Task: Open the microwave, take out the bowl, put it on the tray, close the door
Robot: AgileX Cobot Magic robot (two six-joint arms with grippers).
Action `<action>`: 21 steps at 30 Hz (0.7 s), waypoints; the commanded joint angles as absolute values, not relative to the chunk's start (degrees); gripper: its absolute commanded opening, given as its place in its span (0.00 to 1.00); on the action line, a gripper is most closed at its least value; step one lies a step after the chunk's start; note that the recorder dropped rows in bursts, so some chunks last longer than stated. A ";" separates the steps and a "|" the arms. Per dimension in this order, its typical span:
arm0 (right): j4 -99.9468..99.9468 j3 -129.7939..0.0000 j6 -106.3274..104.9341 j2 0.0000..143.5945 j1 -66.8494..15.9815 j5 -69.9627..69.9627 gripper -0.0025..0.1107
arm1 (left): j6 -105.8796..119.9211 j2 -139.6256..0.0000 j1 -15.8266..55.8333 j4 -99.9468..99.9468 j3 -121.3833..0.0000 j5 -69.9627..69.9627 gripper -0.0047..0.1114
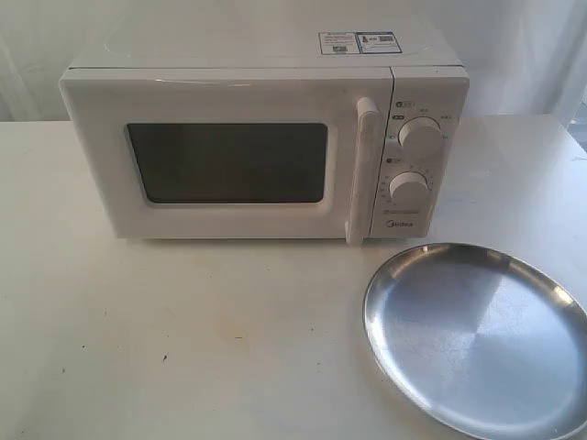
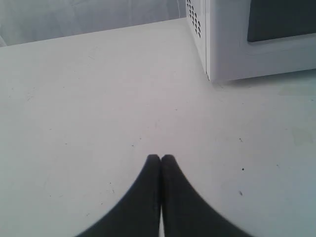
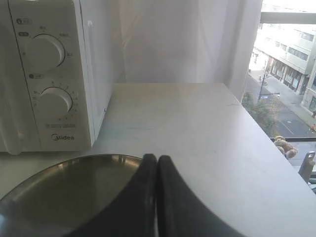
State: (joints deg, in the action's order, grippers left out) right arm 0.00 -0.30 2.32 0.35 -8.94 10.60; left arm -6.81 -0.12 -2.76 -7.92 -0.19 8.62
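Observation:
The white microwave point(image 1: 266, 137) stands at the back of the table with its door point(image 1: 229, 165) shut, the vertical bar handle point(image 1: 362, 170) beside two round knobs point(image 1: 420, 136). The bowl is hidden from every view. A silver tray point(image 1: 477, 335) lies empty at the front right. Neither arm shows in the exterior view. My left gripper point(image 2: 161, 158) is shut over bare table, short of the microwave's corner point(image 2: 217, 49). My right gripper point(image 3: 156, 158) is shut above the tray's rim point(image 3: 98, 158), near the knob panel point(image 3: 49, 74).
The white table point(image 1: 183, 339) carries faint stains. A pale curtain point(image 1: 514, 46) hangs behind. In the right wrist view the table's edge point(image 3: 266, 133) runs along a window over a street.

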 commanded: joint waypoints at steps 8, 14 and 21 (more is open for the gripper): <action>-0.38 0.00 1.47 0.00 -8.65 9.96 0.02 | -7.15 0.00 -2.71 -7.73 0.00 8.51 0.04; -0.43 0.00 0.00 0.00 -8.65 4.49 0.02 | -7.15 0.00 -2.71 -7.73 0.00 8.51 0.04; -0.32 0.00 0.48 0.00 -8.65 2.25 0.02 | -7.15 0.00 -2.71 -7.73 0.00 8.51 0.04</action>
